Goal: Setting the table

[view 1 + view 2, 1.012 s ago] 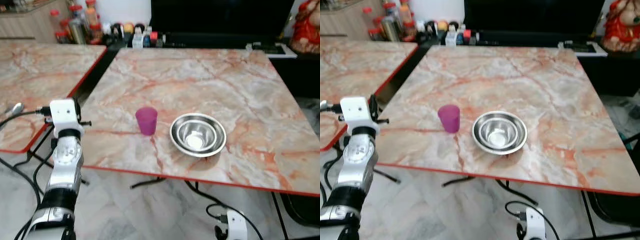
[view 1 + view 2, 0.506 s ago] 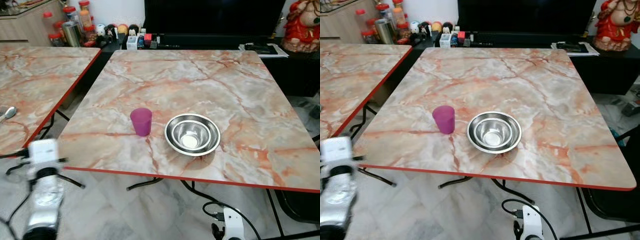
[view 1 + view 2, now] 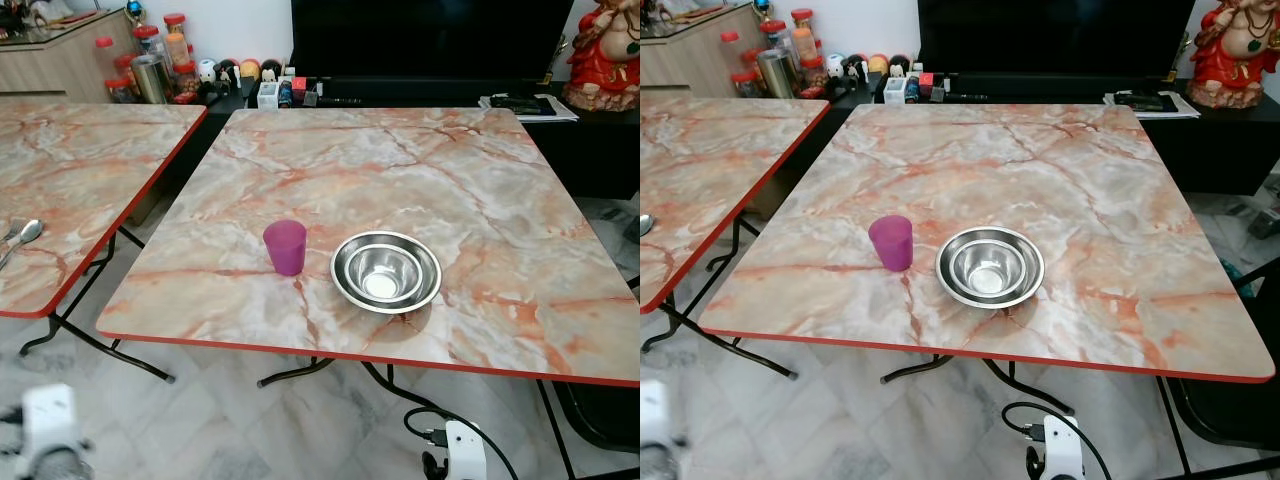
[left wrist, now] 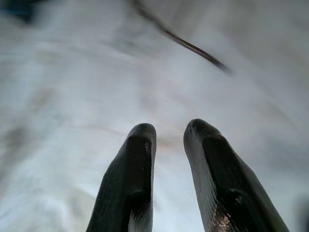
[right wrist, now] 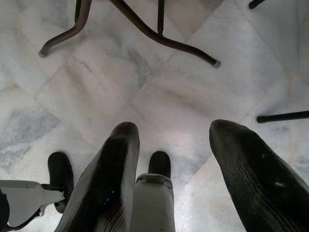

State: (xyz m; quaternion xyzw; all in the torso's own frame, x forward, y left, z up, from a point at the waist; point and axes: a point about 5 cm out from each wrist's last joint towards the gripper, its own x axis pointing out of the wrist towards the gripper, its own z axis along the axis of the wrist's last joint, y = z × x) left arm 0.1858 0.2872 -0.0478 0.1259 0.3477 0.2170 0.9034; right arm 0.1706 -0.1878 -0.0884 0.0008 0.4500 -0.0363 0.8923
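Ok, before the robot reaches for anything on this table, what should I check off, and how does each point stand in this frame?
1. Purple cup upright on the marble table: ok.
2. Steel bowls nested, apart from the cup, on its right: ok.
3. Cup and bowls back from the red table edge: ok.
4. Left hand empty, fingers slightly apart, pointing at the floor: ok.
5. Right hand empty, fingers wide apart, hanging over the floor: ok.
6. Cutlery at this place setting: not ok; a spoon lies on the neighbouring table.
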